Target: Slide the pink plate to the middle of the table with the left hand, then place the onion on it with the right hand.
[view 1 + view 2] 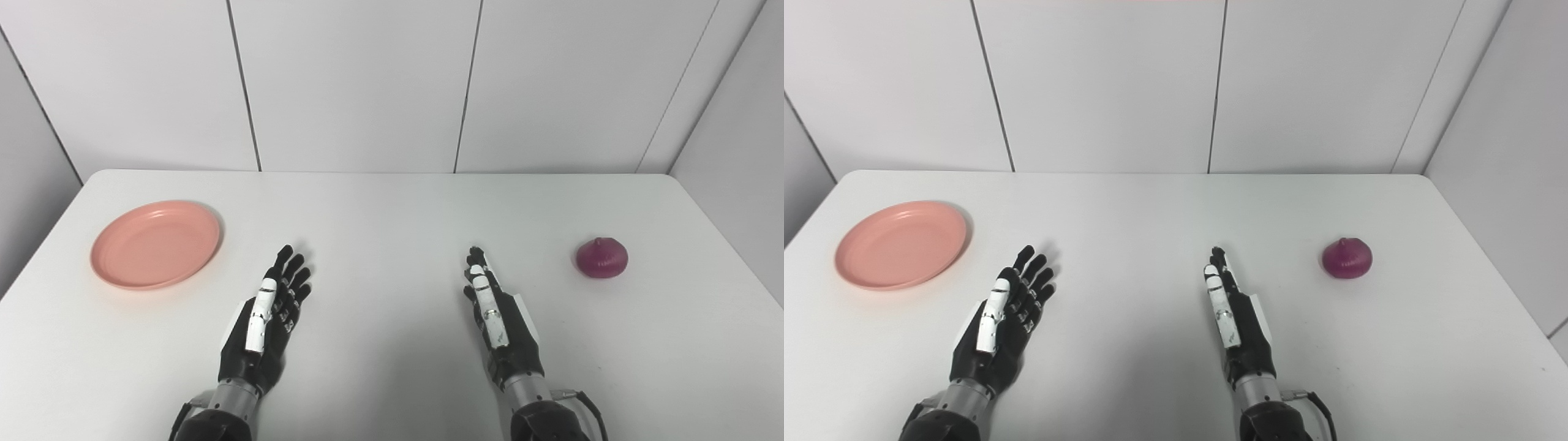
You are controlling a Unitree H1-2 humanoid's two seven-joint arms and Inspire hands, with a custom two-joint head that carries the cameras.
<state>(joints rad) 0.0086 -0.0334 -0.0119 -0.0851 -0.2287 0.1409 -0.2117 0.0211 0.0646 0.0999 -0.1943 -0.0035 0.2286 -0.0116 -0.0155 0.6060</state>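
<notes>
- White rectangular tabletop with rounded far corners (392, 202), filling the lower half of the frame; pale grey panelled wall (355, 79) with dark vertical seams across the upper half.
- Round, shallow pink plastic plate (155, 243) with a raised rim, at the left of the frame, lying flat on the tabletop, near the table's left edge and nothing on it.
- Dark red, squat onion (602, 258) with ribbed skin and a small tip pointing up, at the right of the frame, sitting directly on the tabletop, casting a soft shadow to its left.
- Plate and onion well apart, on opposite sides of the table, at roughly the same height in the frame.
- Black left hand with a white strip along the thumb (269, 318), entering from the bottom edge left of centre, thumb side up, fingers (295, 275) stretched out and slightly fanned toward the far wall, holding nothing; near the plate's lower right but clearly apart from it.
- Black right hand with a matching white strip (497, 318), entering from the bottom edge right of centre, seen edge-on, fingers straight and stacked in line, holding nothing; lower left of the onion, well clear of it.
- Silver wrist cuff behind each hand, with a dark cable (588, 407) looping beside the right wrist at the bottom edge.
- Bare middle of the table between the two hands.
</notes>
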